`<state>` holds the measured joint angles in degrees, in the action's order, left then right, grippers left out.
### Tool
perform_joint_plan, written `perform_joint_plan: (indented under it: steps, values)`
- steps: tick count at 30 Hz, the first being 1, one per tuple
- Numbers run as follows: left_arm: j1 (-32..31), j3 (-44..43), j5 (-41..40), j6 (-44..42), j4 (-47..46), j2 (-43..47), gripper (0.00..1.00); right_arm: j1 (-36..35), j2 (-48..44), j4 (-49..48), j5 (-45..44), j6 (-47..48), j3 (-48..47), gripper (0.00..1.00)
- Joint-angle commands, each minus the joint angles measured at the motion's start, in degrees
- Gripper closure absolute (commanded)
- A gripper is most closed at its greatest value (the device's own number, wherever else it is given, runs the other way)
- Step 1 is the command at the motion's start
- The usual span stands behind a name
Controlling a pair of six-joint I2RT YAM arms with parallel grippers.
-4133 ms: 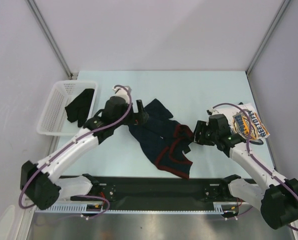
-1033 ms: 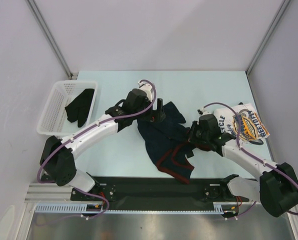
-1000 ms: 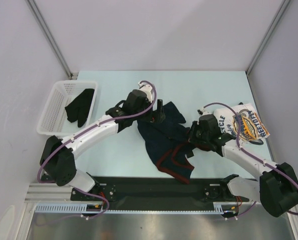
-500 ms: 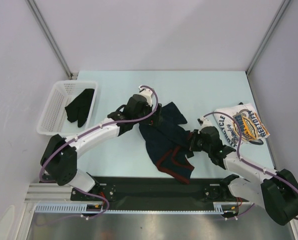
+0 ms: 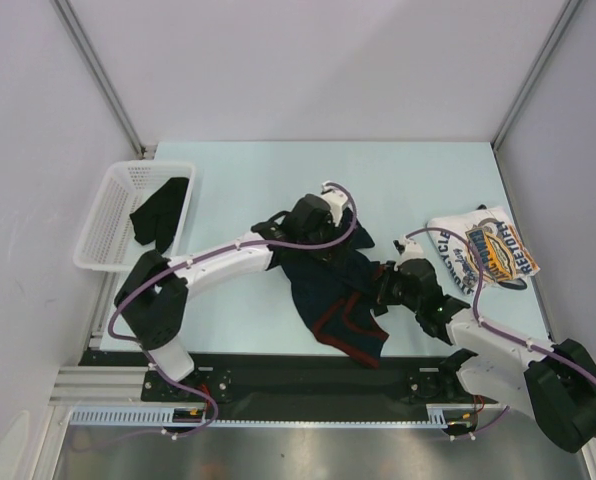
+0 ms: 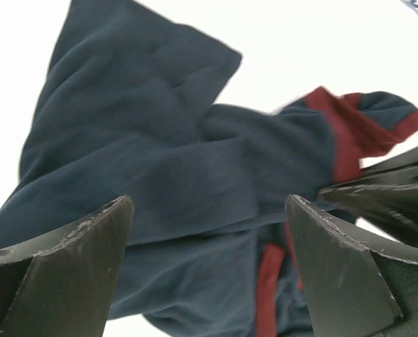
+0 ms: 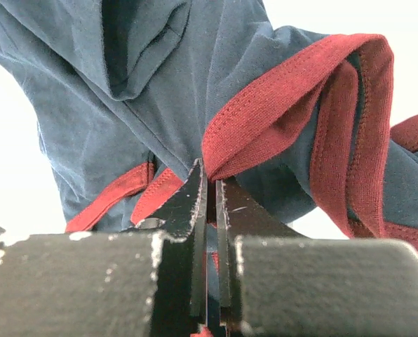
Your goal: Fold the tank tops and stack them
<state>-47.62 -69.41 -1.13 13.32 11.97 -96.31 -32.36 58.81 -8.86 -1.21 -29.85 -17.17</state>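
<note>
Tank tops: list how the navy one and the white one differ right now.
The navy top has red trim; the white top carries a yellow-blue print. The navy top lies rumpled between the arms; the white top sits by the right edge of the table. The right gripper is shut on the navy top's trim, the left gripper open above it; neither touches the white top. Both lie on the table, unstacked.

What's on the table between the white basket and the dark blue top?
Nothing rests on the table there. In the overhead view, only the left arm crosses that stretch between the basket and the dark blue top.
</note>
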Motion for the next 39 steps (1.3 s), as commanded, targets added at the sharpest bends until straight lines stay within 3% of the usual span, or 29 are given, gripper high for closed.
perform_joint_plan:
  steps: [1, 10, 13, 14, 17, 18, 20, 24, 34, 39]
  values:
    - [-3.5, -6.3, -4.1, -3.1, 3.4, -2.1, 0.05, -0.4, 0.3, 2.0, -2.1, -0.8, -3.1, 1.00]
    - [-4.9, -19.7, -10.2, 0.1, 14.8, -16.4, 0.15, -0.9, -1.8, 5.5, -1.9, -2.1, -4.9, 1.00]
    - [-4.6, -22.9, -15.2, 2.5, 18.9, -20.3, 0.26, -0.9, -2.9, 6.3, -2.3, -2.5, -5.0, 1.00]
    - [-4.4, -23.6, -17.0, 2.8, 19.3, -20.9, 0.38, -0.9, -3.5, 6.5, -2.4, -2.6, -5.0, 1.00]
    - [-2.9, -23.4, -19.3, 4.8, 20.6, -20.7, 0.58, -1.0, -4.4, 7.2, -2.7, -2.9, -5.3, 1.00]
    - [-2.3, -22.7, -19.8, 5.7, 20.8, -20.1, 0.78, -1.0, -4.5, 7.6, -2.7, -2.9, -5.4, 1.00]
    - [0.0, -21.6, -20.1, 6.5, 20.8, -16.1, 0.99, -0.9, -4.5, 8.2, -3.4, -2.8, -6.3, 1.00]
    - [6.0, -15.8, -18.7, 9.2, 19.2, -3.6, 1.00, -0.7, -3.5, 10.8, -4.1, -2.1, -9.5, 1.00]
    - [30.0, 4.0, -12.3, 21.7, 12.0, 35.7, 1.00, 1.0, -0.1, 21.5, -2.7, 0.2, -25.4, 1.00]
    - [33.5, 15.2, -13.7, 22.8, 12.6, 47.7, 0.99, -3.0, -2.9, 25.5, -0.3, -2.0, -23.4, 1.00]
